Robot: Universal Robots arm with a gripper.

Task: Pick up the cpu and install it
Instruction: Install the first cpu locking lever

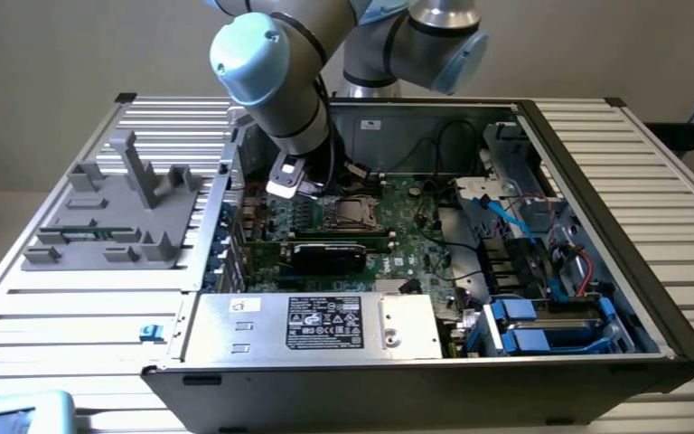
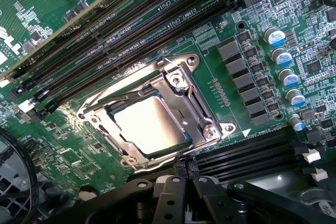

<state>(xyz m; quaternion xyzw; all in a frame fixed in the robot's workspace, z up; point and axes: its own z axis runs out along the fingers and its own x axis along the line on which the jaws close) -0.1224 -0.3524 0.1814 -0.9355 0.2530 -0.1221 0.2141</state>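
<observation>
The cpu [image 2: 149, 124] shows its shiny silver top inside the socket, lying flat under the metal frame [image 2: 207, 121] on the green motherboard. My gripper [image 2: 187, 178] hovers just beside the socket's edge, its two dark fingers pressed together with nothing between them. In the exterior view the gripper [image 1: 293, 188] hangs over the open computer case, a little toward the exterior view's left of the socket [image 1: 350, 213].
Black memory slots [image 2: 131, 30] run beside the socket, and more lie near my fingers. A black expansion card [image 1: 337, 251] stands in front of the socket. The power supply [image 1: 323, 325], blue drive caddies [image 1: 552, 330] and case walls surround the board. A grey fixture [image 1: 118, 212] sits on the table.
</observation>
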